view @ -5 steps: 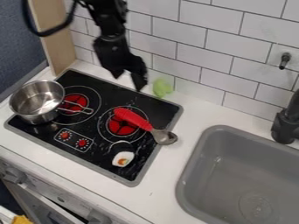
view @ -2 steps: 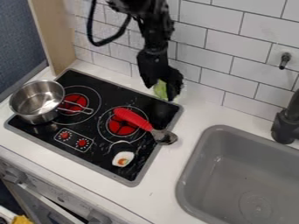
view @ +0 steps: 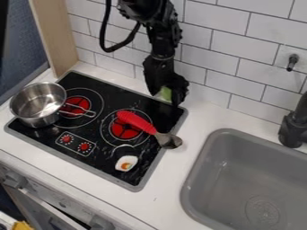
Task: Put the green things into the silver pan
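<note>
My gripper (view: 165, 95) hangs at the back right corner of the stove, close to the tiled wall, with its fingers apart on either side of the green thing. That light green thing (view: 165, 93) is partly hidden behind the gripper; whether the fingers touch it I cannot tell. The silver pan (view: 37, 104) stands upright at the stove's left edge, its handle pointing right over the back left burner.
A spoon with a red handle (view: 137, 121) lies across the right burner of the black stove (view: 108, 175). In front of it is a toy fried egg (view: 126, 163). The grey sink (view: 198, 179) and black faucet (view: 294, 128) are on the right.
From the back middle of the stove, the gripper has moved right to the green thing, now partly covering it. Since the latest earlier frame it has shifted slightly lower.
</note>
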Robot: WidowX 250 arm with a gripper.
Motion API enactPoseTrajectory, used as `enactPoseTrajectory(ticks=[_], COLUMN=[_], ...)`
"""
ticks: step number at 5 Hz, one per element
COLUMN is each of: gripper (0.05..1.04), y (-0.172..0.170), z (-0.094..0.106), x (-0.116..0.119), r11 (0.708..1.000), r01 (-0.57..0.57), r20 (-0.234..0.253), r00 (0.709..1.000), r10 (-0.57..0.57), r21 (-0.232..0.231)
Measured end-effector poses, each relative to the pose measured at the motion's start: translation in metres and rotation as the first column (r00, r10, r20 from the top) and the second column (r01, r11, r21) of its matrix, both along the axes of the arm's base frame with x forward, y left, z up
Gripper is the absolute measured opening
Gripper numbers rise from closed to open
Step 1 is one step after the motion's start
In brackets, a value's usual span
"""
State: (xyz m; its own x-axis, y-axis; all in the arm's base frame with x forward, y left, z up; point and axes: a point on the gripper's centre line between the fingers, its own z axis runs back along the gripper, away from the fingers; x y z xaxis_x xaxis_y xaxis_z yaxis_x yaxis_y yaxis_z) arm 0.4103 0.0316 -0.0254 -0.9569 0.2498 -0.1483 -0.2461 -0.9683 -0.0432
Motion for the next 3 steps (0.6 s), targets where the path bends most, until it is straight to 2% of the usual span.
enactPoseTrajectory(ticks=[1, 2, 3], gripper=[0.665, 0.523, 0.523], y=[-0.0005, -0.0026, -0.0042], z=[0.0001, -0.0009, -0.0016], x=[0.0017, 0.0007, -0.0012], r11=[1.0, 1.0, 1.0], r01=[-0.003, 0.002, 0.002], r20=[0.015, 0.012, 0.013], r00=[1.0, 1.0, 1.0], r10=[0.003, -0.002, -0.002], r21=[0.001, -0.001, -0.006])
